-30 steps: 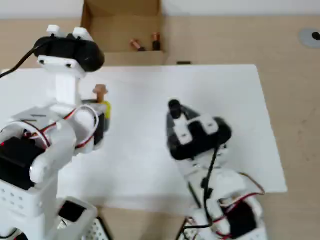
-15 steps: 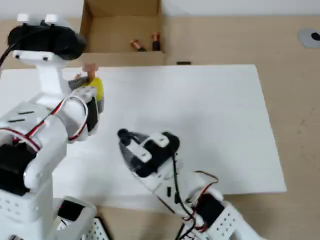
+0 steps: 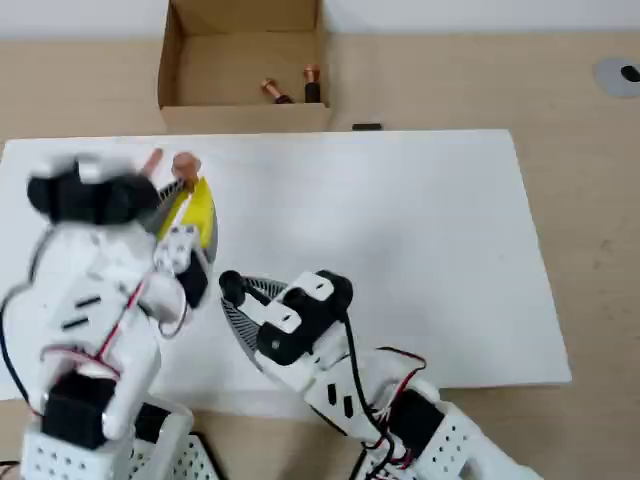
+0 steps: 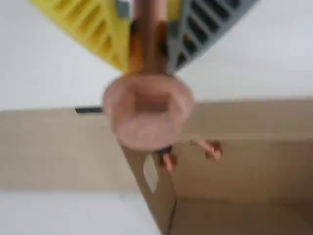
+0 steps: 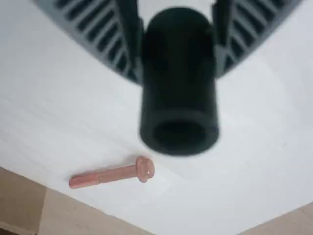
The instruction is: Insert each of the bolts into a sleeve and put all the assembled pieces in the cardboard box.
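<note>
Left claw (image 3: 182,190) pulling back slightly from cardboard box (image 3: 240,118), clenching bolt (image 3: 185,163), head pointing toward box; right claw (image 3: 238,295) grasping black sleeve (image 5: 178,83), farther from box.

A wide stretch of the white sheet (image 3: 400,230) on the surface (image 3: 590,170) is lying open between the right claw (image 3: 235,293), which is gripping a sleeve (image 3: 231,286), and the cardboard box (image 3: 240,118). The left claw (image 3: 185,182), clamping a bolt (image 3: 185,163), is hanging just before the box's near wall, with a loose bolt (image 3: 152,162) lying beside it.

Bright even light, soft shadow beneath sleeve (image 5: 178,98) on white sheet (image 5: 54,103)
</note>
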### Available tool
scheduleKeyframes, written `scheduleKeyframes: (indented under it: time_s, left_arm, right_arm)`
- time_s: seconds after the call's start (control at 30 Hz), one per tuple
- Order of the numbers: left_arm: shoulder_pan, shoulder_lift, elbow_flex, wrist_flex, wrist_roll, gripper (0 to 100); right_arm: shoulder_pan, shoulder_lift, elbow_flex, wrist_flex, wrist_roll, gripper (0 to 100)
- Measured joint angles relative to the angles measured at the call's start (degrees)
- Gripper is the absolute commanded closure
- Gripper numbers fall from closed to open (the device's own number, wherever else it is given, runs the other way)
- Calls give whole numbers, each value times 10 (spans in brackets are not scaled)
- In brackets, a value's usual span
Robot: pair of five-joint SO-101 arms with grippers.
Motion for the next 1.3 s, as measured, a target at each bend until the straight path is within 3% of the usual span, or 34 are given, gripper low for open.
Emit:
scheduleKeyframes:
  time_s: [0.13,0.33,0.6,0.83,1.3]
  left_arm:
    - [0,-96,99,-27,-15,996]
    - [15,-142,105,2,-15,996]
    - [131,-143,-7,155,7,996]
    - [140,-147,-86,195,18,997]
    - [140,-147,-92,245,13,996]
  right_arm:
    - [0,0,0,0,0,988]
    - [0,0,0,0,0,988]
    - [-2,0,0,18,0,988]
    - [-1,0,0,38,0,988]
    - [-1,0,0,38,0,988]
